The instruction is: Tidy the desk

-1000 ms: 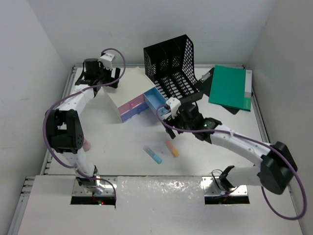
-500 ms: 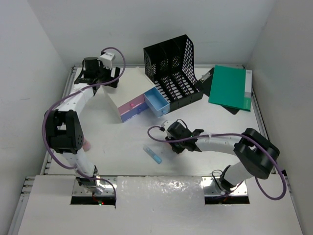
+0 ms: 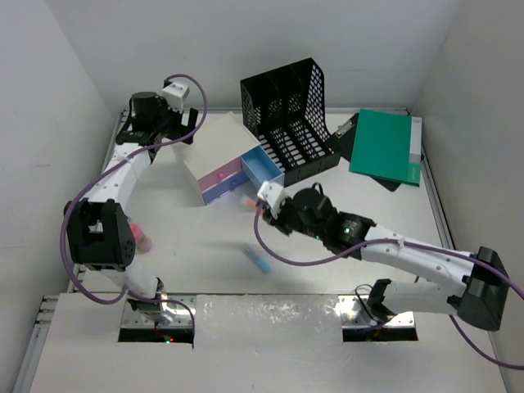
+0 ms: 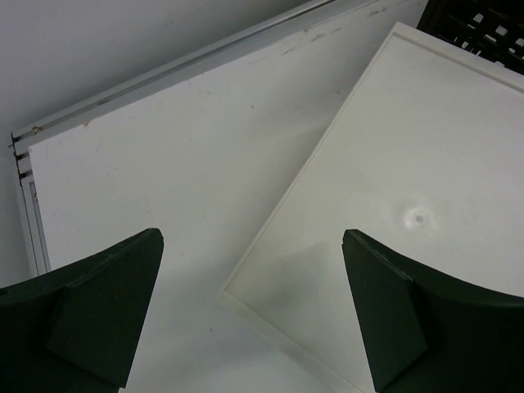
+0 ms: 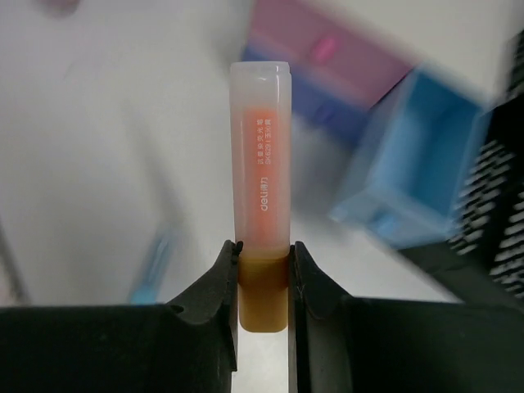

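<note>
My right gripper [image 5: 262, 254] is shut on the amber end of an orange highlighter [image 5: 262, 155], which sticks straight out from the jaws. In the top view that gripper [image 3: 260, 206] hangs above the white desk [image 3: 196, 246], just in front of the open blue drawer [image 3: 264, 169], with the highlighter [image 3: 245, 200] pointing left. At the back left my left gripper [image 3: 155, 131] stands open. Its fingers straddle the near corner of the drawer box's cream top [image 4: 409, 188], with nothing between them.
A blue highlighter [image 3: 255, 259] lies on the desk in front of the drawer box [image 3: 217, 147]. A pink item [image 3: 143, 239] sits beside the left arm. Behind stand a black mesh rack [image 3: 291, 115] and a green folder [image 3: 383, 146] on a dark clipboard.
My right gripper came down on the orange highlighter, closed on it and lifted it off the desk toward the drawer box. The left arm shifted slightly to the left.
</note>
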`<action>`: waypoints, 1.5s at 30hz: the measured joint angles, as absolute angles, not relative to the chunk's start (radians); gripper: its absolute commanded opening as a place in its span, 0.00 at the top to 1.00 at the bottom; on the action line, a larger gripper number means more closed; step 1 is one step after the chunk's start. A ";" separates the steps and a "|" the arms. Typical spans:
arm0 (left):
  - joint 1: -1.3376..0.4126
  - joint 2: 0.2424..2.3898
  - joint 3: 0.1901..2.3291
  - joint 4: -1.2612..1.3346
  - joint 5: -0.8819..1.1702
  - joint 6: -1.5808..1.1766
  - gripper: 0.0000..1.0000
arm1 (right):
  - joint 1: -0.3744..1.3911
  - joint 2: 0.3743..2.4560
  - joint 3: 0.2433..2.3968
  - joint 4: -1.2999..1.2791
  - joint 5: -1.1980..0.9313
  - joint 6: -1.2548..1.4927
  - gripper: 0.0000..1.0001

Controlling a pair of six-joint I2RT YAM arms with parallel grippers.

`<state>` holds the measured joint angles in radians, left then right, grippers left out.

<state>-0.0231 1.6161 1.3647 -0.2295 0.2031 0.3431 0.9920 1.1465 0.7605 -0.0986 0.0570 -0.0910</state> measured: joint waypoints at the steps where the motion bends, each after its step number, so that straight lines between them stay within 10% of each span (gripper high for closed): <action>1: -0.023 1.616 1.365 -0.230 0.204 0.343 0.10 | 0.980 1.164 0.809 -0.057 0.084 -0.108 1.00; 17: -0.023 1.620 1.365 -0.250 0.213 0.331 0.10 | 0.696 1.761 1.379 -0.161 0.197 -0.091 1.00; 23: -0.023 1.623 1.365 -0.255 0.213 0.331 0.10 | 0.693 1.768 1.379 -0.239 0.173 -0.049 0.72; 28: -0.023 1.623 1.365 -0.255 0.213 0.331 0.10 | 0.692 1.761 1.380 -0.288 0.162 -0.022 0.21; 37: -0.023 1.623 1.365 -0.257 0.212 0.331 0.10 | 0.737 1.644 1.411 -0.333 0.182 -0.057 0.18; 45: -0.023 1.623 1.365 -0.264 0.211 0.331 0.10 | 1.118 1.552 1.275 -0.316 0.105 -0.064 0.16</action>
<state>-0.0231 1.6230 1.3651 -0.2638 0.2108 0.3313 1.1183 1.5517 1.2747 -0.3157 0.1051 -0.0635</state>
